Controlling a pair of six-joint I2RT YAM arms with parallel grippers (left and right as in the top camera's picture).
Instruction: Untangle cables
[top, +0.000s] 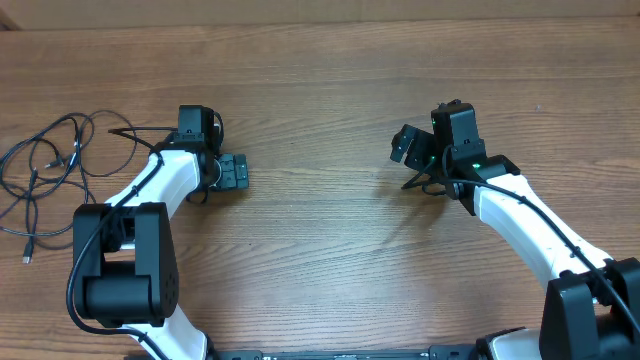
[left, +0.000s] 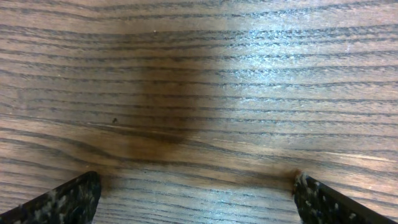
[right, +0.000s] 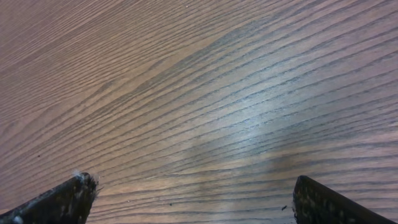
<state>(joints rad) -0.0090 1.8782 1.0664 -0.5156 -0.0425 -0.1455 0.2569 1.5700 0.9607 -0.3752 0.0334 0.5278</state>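
Lying looped on the table (top: 320, 230) at its left side, the cables (top: 50, 160) are left ungripped; the left end effector (top: 232, 172) and right end effector (top: 405, 147) are held spread apart.

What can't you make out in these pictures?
- Overhead: how the cables cross each other; the strands are too thin and small.
- Overhead: what type the plug ends are; too small.
- Overhead: the right arm base, cut off by the frame's corner.
- Wrist views: the cables, outside both frames; only table shows.
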